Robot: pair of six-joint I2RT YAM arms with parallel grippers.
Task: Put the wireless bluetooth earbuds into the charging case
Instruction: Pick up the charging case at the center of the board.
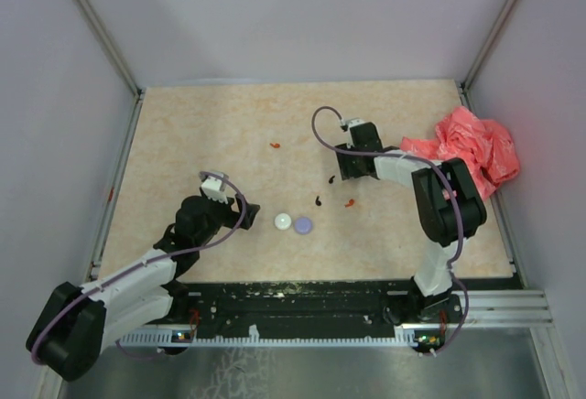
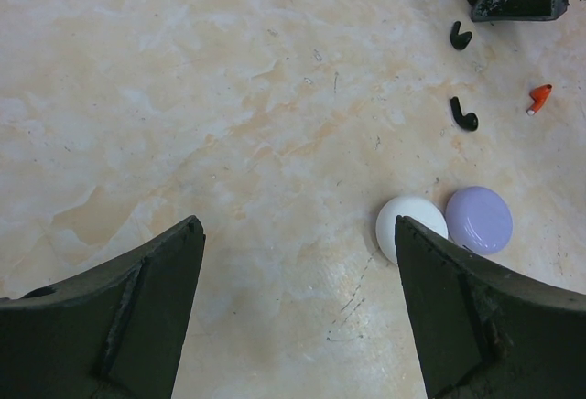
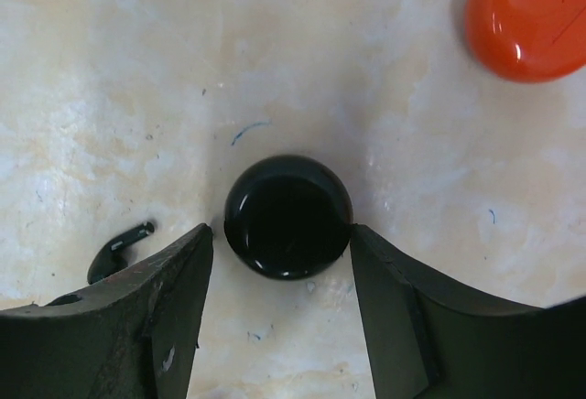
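Top external, desk (image 1: 183,134): pale marbled top, arms at the near edge, small items loose across the middle.
Left gripper (image 2: 298,234): spread wide, holding nothing, over bare desk; one finger just beside the white disc.
Small red bit (image 1: 275,145): alone toward the far side, well apart from the rest; probably an earbud, too small to tell.
White disc (image 2: 409,225): flat on the desk, no opening showing; judged to be a charging case.
Lilac disc (image 2: 479,219): right beside the white one, the two about touching.
Near black earbud (image 2: 463,113): loose on the desk, beyond the two discs.
Far black earbud (image 2: 460,36): loose, just beside a right gripper finger.
Red earbud (image 2: 539,98): loose, near the black pair.
Right gripper (image 3: 282,232): half spread, jaws either side of the black disc (image 3: 288,207), tips seeming to meet its rim; pinching or only framing, I cannot tell.
Red disc (image 3: 529,16): near the black one, seen only from the right wrist.
Pink-red bag (image 1: 472,147): crumpled at the right edge.
Task state: no earbud seated; every disc looks closed.
Risk, slip: the glossy rounded black disc could squirt out of a tip-only grip.
Risk, scatter: the finger could sweep the far black earbud away.
Risk, nudge: the left finger could shove the white disc into the lilac one.
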